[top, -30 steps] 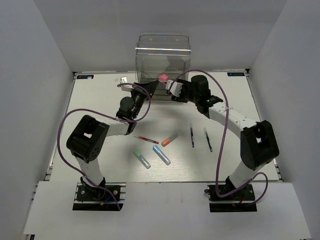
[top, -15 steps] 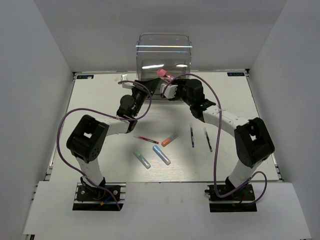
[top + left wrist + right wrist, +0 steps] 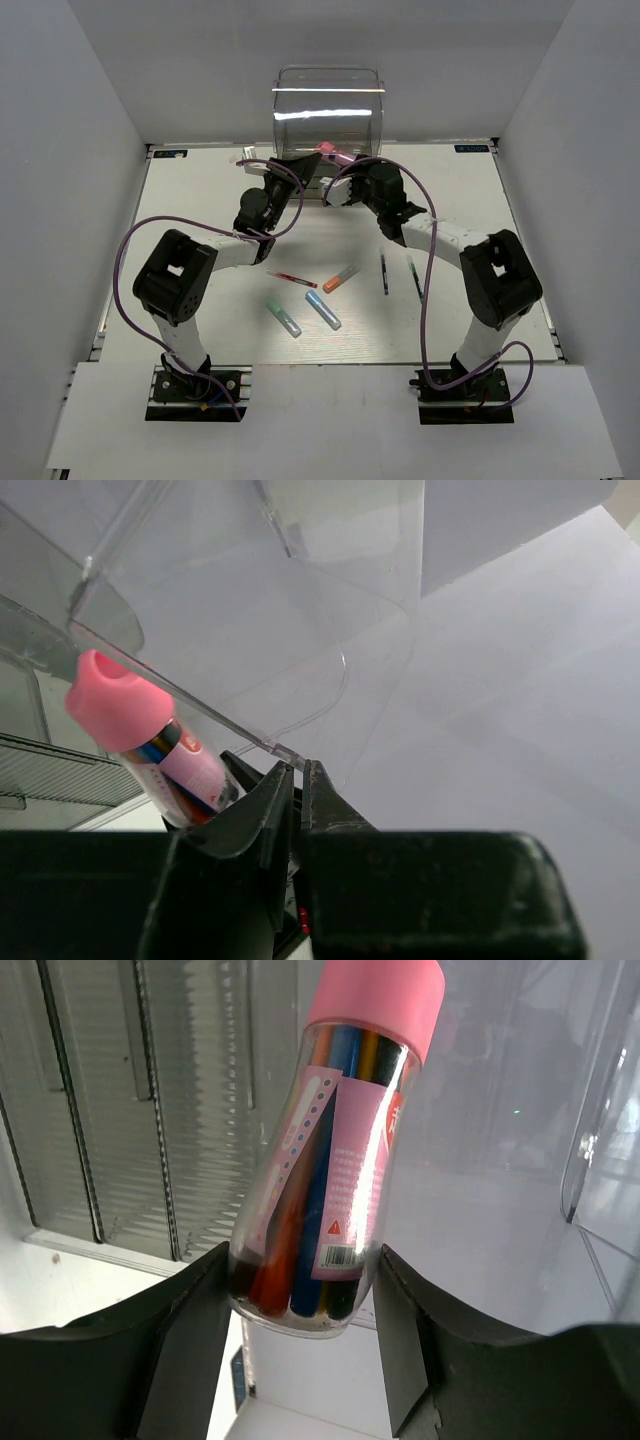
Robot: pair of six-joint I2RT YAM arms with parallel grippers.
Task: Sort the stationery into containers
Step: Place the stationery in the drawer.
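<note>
left fingers pinched almost shut on the thin clear drawer lip of the plastic cabinet. just right of them, right fingers stand wide, clamping the fat pink-capped tube of pens by its lower end, cap tilted up at the cabinet front, above the counter.

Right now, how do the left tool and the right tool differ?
The left tool is nearly closed, pinching a thin clear plastic lip; the right tool stands wide around a pink-capped tube of pens. The left tool's fingertips almost touch; the right tool's fingers flank the tube. Both are at the clear cabinet.
</note>
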